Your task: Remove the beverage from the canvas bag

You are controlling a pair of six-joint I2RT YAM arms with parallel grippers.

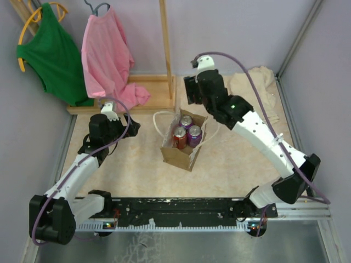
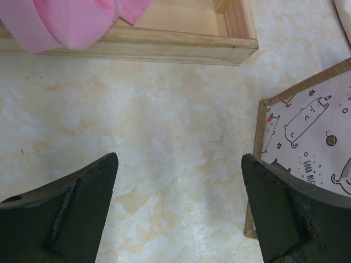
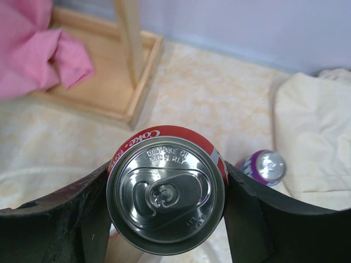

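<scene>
The tan canvas bag (image 1: 181,153) stands open at the table's middle, its white loop handles (image 1: 159,123) spread out. It holds a red can (image 1: 179,135) and two purple cans (image 1: 194,136). My right gripper (image 3: 166,203) is shut on a red Coke can (image 3: 166,189), held upright with its top facing the camera. In the top view this gripper (image 1: 193,94) is just behind the bag and hides its can. My left gripper (image 2: 178,208) is open and empty over bare table, left of the bag, whose cat-print outer side shows there. In the top view the left gripper (image 1: 130,127) is left of the handles.
A purple can (image 3: 264,166) stands on the table beside a cream-beige cloth (image 1: 258,82) at the back right. A wooden rack base (image 1: 148,93) with a post carries a pink garment (image 1: 107,55) and a green one (image 1: 52,55) at the back left.
</scene>
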